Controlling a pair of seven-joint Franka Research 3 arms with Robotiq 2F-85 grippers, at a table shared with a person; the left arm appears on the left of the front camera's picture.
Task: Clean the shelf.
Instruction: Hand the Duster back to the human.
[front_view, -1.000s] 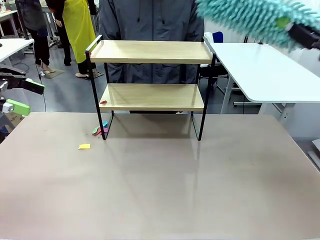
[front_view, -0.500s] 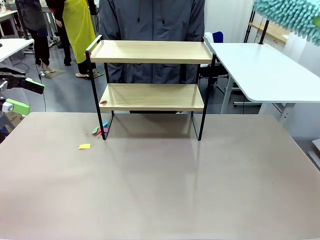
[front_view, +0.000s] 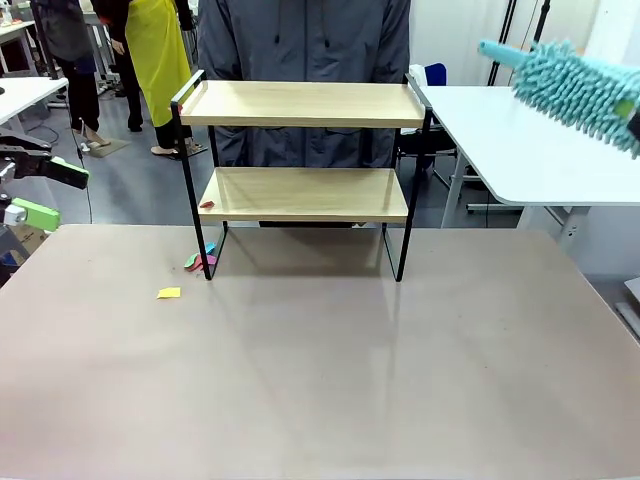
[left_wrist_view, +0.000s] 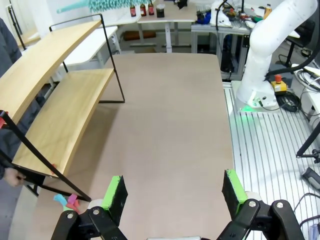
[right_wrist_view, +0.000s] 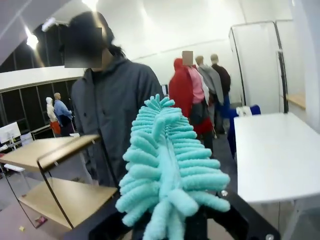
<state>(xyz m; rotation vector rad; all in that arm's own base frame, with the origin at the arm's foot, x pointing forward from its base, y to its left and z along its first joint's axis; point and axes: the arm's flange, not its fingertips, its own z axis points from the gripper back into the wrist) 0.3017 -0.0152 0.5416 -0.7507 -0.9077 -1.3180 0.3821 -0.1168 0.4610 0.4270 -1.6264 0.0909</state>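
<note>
The shelf (front_view: 300, 104) stands at the far middle of the table, two wooden boards in a black frame. It also runs along the left of the left wrist view as the shelf (left_wrist_view: 55, 65). A small red scrap (front_view: 207, 205) lies at the left end of its lower board. A teal fluffy duster (front_view: 580, 85) hangs high on the right, clear of the shelf. Close up, the duster (right_wrist_view: 167, 170) rises from my right gripper (right_wrist_view: 197, 227), which is shut on its handle. My left gripper (front_view: 48, 193) waits open at the table's left edge, its green pads (left_wrist_view: 116, 197) wide apart and nothing between them.
Coloured scraps (front_view: 200, 261) lie by the shelf's front left leg, and a yellow one (front_view: 168, 293) sits nearer. A person in a grey jacket (front_view: 300, 40) stands right behind the shelf. A white side table (front_view: 520, 140) is at the right. The right arm's base (left_wrist_view: 265, 55) stands beyond the table.
The duster has swung from the top of the picture out to the right and come lower. The left gripper and the shelf have not moved.
</note>
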